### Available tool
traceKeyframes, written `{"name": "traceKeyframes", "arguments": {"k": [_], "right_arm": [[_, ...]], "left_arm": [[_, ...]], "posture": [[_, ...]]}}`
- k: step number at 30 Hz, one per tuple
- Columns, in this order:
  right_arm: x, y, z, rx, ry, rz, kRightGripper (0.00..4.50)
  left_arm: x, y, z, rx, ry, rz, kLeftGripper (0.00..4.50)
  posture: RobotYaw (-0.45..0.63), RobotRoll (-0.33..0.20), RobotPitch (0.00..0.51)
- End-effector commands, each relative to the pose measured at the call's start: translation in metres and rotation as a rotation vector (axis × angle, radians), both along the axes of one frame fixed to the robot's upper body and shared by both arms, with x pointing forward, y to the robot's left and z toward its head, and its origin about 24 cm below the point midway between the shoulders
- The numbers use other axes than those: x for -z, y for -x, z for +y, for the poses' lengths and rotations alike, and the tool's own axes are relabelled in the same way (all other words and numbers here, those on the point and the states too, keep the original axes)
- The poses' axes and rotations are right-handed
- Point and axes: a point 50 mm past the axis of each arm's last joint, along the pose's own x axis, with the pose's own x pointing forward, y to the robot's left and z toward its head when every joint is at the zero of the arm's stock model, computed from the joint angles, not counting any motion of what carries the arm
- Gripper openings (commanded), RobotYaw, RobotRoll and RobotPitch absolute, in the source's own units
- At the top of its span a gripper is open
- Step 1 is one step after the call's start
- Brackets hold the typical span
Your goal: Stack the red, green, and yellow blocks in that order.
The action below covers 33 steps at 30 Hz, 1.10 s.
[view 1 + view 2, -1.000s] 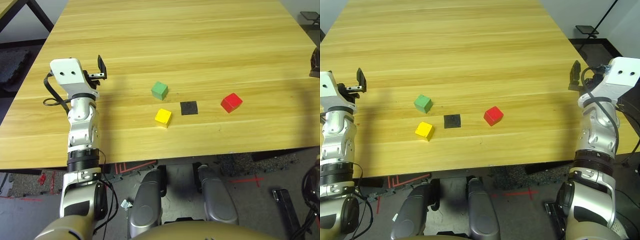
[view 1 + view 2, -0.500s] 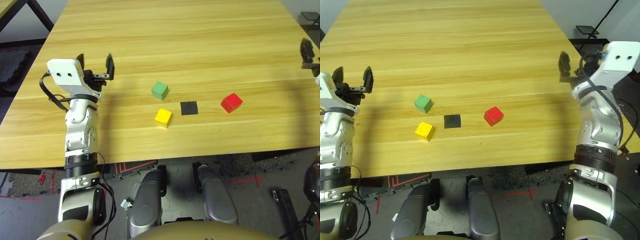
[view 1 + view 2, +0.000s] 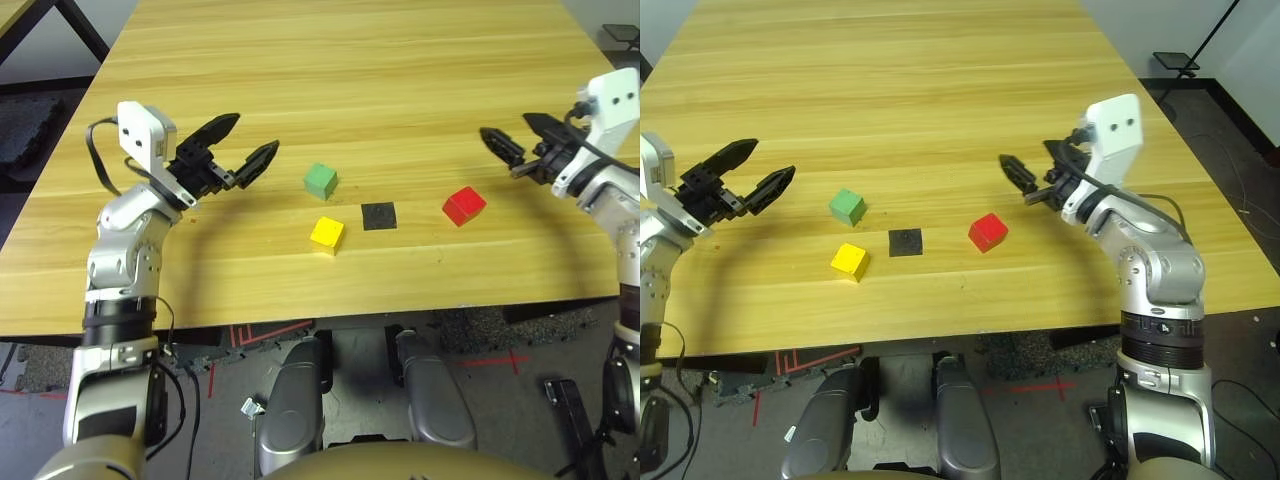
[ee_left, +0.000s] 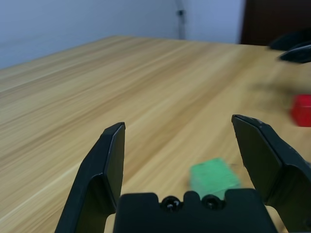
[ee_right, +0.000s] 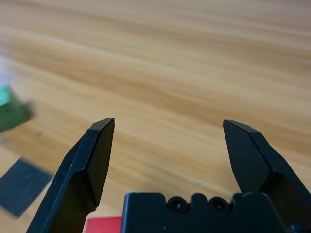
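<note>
Wooden table spans the head view, grain running 9-to-3.

Left gripper hangs over the table at about 9 o'clock of the block group, pointing toward 2, roughly level. Fingers spread wide, nothing between them. Its wrist view looks past the fingers at the green block, with the red one further off.

Right gripper hangs at about 1 o'clock of the red block, pointing toward 10, roughly level. Fingers also wide apart, empty. Neither gripper touches a block.

Black square patch lies flat on the table mid-group, edges roughly square to the table grain.

Blocks, all resting on the table, unstacked, apart from each other:
- red block: at 3 o'clock of the patch, near but not touching. Turned on the table so one corner points toward the near edge.
- green block: at 10 o'clock of the patch, turned a little off the grain.
- yellow block: at 8 o'clock of the patch, just beside it, at 6 o'clock of the green one, slightly turned.

Cubes, so no long axis to call; each sits flat on one face.
</note>
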Motion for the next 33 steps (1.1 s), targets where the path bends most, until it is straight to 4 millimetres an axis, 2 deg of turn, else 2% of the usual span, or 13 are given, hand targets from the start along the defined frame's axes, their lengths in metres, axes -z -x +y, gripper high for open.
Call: {"name": "traceKeyframes", "arguments": {"k": [1, 11, 18, 33], "right_arm": [[0.007, 0.006, 0.007, -0.055, 0.027, 0.043, 4.50], [0.012, 0.018, 0.006, -0.089, 0.086, 0.075, 4.50], [0.024, 0.035, 0.013, -0.114, 0.091, 0.128, 4.50], [0.051, 0.050, 0.009, -0.063, 0.111, 0.198, 4.50]], "left_arm": [[0.003, 0.003, -0.006, 0.124, -0.028, 0.054, 4.46], [0.000, 0.011, -0.020, 0.251, -0.107, 0.050, 4.46], [0.005, 0.010, -0.024, 0.267, -0.107, 0.061, 4.46], [-0.002, 0.010, -0.031, 0.348, -0.130, 0.048, 4.46]], "posture": [[0.26, -0.013, 0.237], [0.24, -0.019, 0.231], [0.23, -0.028, 0.231], [0.22, -0.032, 0.247]]}}
